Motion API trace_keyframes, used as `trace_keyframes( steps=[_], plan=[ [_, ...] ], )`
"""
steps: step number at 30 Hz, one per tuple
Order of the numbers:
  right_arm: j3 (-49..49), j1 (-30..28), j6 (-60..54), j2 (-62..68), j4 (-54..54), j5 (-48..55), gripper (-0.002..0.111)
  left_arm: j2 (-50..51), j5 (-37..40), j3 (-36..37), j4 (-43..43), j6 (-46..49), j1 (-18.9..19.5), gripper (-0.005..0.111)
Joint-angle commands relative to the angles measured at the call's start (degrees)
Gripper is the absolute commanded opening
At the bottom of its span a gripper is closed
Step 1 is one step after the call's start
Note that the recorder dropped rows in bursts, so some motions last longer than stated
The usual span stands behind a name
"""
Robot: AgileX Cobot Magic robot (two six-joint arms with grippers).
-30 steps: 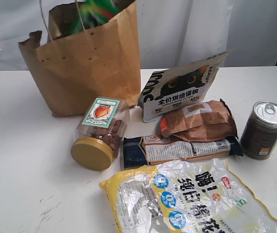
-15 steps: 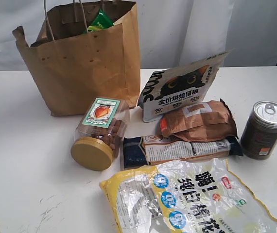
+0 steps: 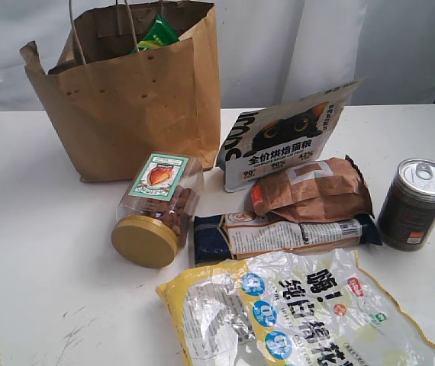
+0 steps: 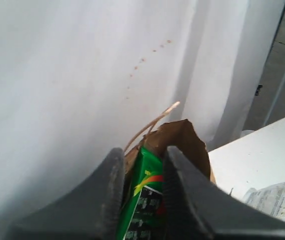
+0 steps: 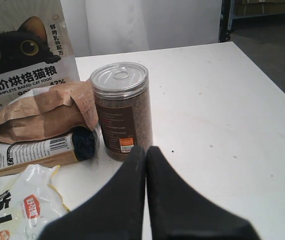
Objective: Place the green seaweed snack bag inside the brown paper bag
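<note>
The green seaweed snack bag (image 3: 156, 32) stood on end inside the brown paper bag (image 3: 137, 107), one corner peeking over its rim. The left gripper (image 4: 145, 157), jaws apart, hung above that corner, gripping nothing. The right gripper (image 5: 146, 155), pressed closed, sat well away from the paper bag.

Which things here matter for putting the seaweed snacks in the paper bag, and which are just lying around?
For the job: green seaweed snack bag, brown paper bag.
Lying about: gold-lidded jar, cat food pouch, brown foil pouch, dark flat packet, can, yellow-edged packet.
</note>
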Motion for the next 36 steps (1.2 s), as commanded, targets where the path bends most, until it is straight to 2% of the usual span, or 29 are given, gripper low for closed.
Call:
trace_keyframes(
  steps=[1, 2, 5, 7, 10, 11, 13, 15, 17, 21, 29, 34, 36],
  plan=[
    [0.21, 0.11, 0.15, -0.21, 0.05, -0.65, 0.0, -4.06, 3.86, 0.54, 2.72, -8.26, 3.09, 0.003],
    [0.21, 0.11, 0.15, -0.21, 0.05, -0.65, 0.0, -7.47, 3.56, 2.94, 1.08, -6.3, 3.47, 0.0],
    [0.21, 0.11, 0.15, -0.21, 0.05, -0.65, 0.0, -14.48, -1.21, 9.9, -2.2, -3.63, 3.37, 0.0],
    [0.21, 0.11, 0.15, -0.21, 0.05, -0.65, 0.0, -22.84, -7.18, 18.72, -7.15, -1.85, 3.37, 0.0],
    [0.21, 0.11, 0.15, -0.21, 0.05, -0.65, 0.0, -31.06, -10.94, 28.22, -9.54, 1.2, 2.11, 0.0],
    [0.21, 0.11, 0.15, -0.21, 0.05, -0.65, 0.0, -33.88, -12.55, 31.83, -10.12, 2.74, 1.1, 0.0],
    [0.21, 0.11, 0.15, -0.21, 0.05, -0.65, 0.0, -44.47, -19.83, 46.35, -11.86, 5.47, -4.15, 0.0],
    [0.21, 0.11, 0.15, -0.21, 0.05, -0.65, 0.0, -50.36, -24.67, 54.36, -12.69, 5.11, -6.86, 0.0],
    [0.21, 0.11, 0.15, -0.21, 0.05, -0.65, 0.0, -56.84, -25.07, 62.06, -12.69, 4.45, -8.02, 0.0],
    [0.21, 0.11, 0.15, -0.21, 0.05, -0.65, 0.0, -63.69, -20.91, 67.4, -12.58, 5.13, -8.02, 0.0],
    [0.21, 0.11, 0.15, -0.21, 0.05, -0.65, 0.0, -71.24, -18.1, 68.06, -10.94, 5.49, -8.02, 0.0],
    [0.21, 0.11, 0.15, -0.21, 0.05, -0.65, 0.0, -74.26, -20.33, 69.51, -7.62, 4.56, -8.02, 0.0],
    [0.21, 0.11, 0.15, -0.21, 0.05, -0.65, 0.0, -75.83, -22.18, 71.12, -2.34, -1.18, -8.02, 0.0]
  ],
)
